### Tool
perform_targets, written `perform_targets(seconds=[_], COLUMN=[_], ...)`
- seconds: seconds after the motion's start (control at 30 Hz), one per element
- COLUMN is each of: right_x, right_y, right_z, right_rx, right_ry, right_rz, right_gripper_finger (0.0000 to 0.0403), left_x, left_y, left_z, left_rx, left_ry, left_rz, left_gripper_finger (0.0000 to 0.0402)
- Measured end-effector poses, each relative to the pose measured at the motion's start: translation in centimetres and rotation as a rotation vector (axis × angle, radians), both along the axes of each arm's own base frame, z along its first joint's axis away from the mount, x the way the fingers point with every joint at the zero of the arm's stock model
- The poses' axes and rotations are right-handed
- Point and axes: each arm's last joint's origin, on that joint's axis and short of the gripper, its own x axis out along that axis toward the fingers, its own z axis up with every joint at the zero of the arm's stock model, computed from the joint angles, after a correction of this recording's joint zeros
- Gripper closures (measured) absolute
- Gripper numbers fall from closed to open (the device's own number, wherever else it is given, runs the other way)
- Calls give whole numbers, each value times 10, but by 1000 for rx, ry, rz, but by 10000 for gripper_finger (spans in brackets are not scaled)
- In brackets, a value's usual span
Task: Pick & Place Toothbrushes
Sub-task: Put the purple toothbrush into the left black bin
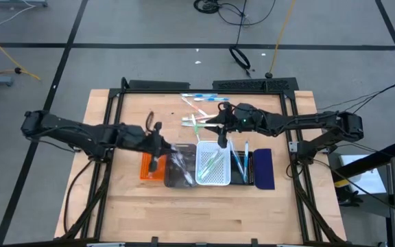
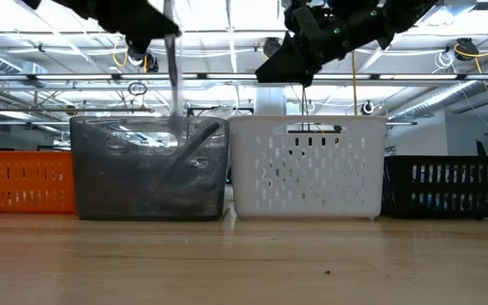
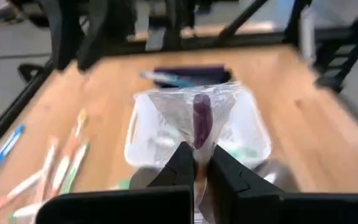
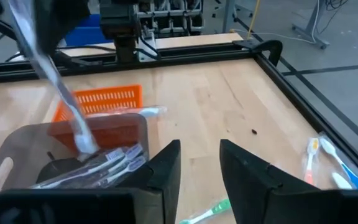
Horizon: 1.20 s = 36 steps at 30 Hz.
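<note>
The left gripper [image 1: 158, 145], clamped on a clear toothbrush [image 2: 174, 63] hanging upright, stands directly above the grey tray [image 1: 179, 167], while the right gripper [image 1: 222, 139] (fingers apart, empty) hovers behind the white tray [image 1: 213, 181] just beside it.

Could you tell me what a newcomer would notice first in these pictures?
Probably the row of trays mid-table, with the left hand shut on a clear-wrapped toothbrush hanging over the grey tray. Beside it, the right hand hangs part open behind the white tray. Loose toothbrushes lie scattered behind.
</note>
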Motion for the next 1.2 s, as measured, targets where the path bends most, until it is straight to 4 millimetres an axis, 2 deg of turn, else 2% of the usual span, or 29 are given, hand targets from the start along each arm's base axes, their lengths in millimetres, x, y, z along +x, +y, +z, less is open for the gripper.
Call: perform_targets(seconds=[0.23, 0.43, 0.77, 0.97, 1.2], right_x=[0, 0, 0, -1, -1], right_y=[0, 0, 0, 0, 0], right_z=[1, 1, -1, -2, -2], right_rx=[-10, -27, -30, -43, -43], right_ry=[-6, -3, 16, 31, 31], right_rz=[2, 6, 8, 14, 14], right_gripper_finger=[300, 302, 303, 303, 303], left_x=[5, 15, 19, 18, 16], left_y=[-11, -15, -15, -20, -23], left_z=[-16, -32, -39, -40, -37], left_rx=[167, 195, 203, 134, 75], left_ry=[91, 158, 192, 204, 188], left_rz=[80, 72, 97, 26, 26], left_gripper_finger=[394, 391, 290, 221, 179])
